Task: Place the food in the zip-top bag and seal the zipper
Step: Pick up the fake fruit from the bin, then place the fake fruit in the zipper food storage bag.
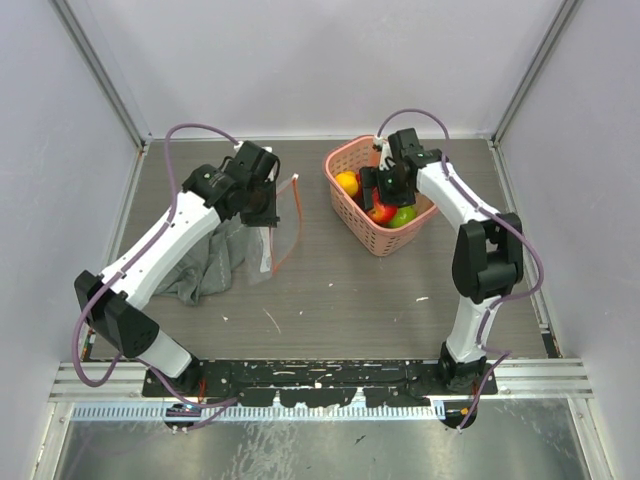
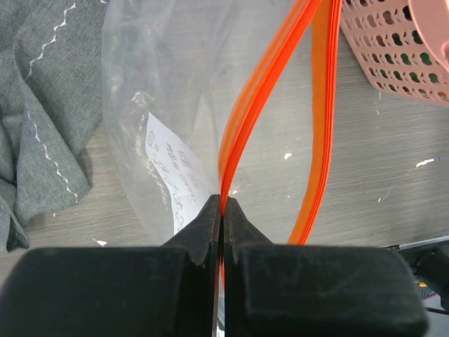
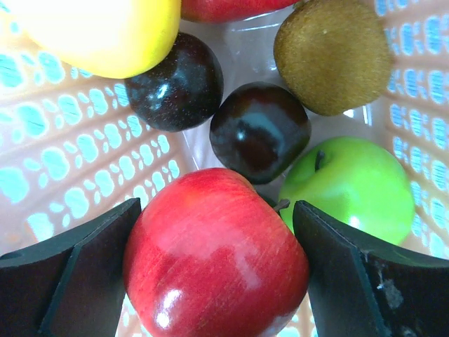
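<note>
The clear zip-top bag hangs from my left gripper beside a grey cloth, left of the basket. Its red-orange zipper is parted into two strips, so the mouth gapes. My left gripper is shut on one zipper strip and holds that lip up; it also shows in the top view. My right gripper is down inside the pink basket, its fingers pressed on both sides of a red apple. The slider tab is visible at the far end of the zipper.
In the basket lie a yellow fruit, two dark plums, a kiwi and a green apple. The grey cloth is bunched under the left arm. A white label sits in the bag.
</note>
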You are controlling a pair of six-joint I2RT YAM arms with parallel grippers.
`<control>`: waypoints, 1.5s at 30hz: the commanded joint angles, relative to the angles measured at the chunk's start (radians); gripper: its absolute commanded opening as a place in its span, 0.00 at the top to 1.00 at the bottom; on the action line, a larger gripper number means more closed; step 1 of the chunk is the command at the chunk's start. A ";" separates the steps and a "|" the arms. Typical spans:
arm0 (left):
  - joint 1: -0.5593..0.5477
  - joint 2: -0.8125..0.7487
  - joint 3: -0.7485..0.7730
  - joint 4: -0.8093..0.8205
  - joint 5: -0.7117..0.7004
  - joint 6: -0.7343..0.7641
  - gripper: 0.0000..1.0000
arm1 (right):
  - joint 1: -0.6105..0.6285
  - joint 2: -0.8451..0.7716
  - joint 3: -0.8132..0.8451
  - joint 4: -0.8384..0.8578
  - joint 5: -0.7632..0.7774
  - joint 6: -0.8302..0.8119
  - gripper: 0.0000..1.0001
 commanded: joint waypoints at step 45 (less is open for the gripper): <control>-0.005 -0.124 -0.153 0.339 0.273 -0.215 1.00 | 0.343 -0.602 -0.483 1.051 -0.232 0.588 0.62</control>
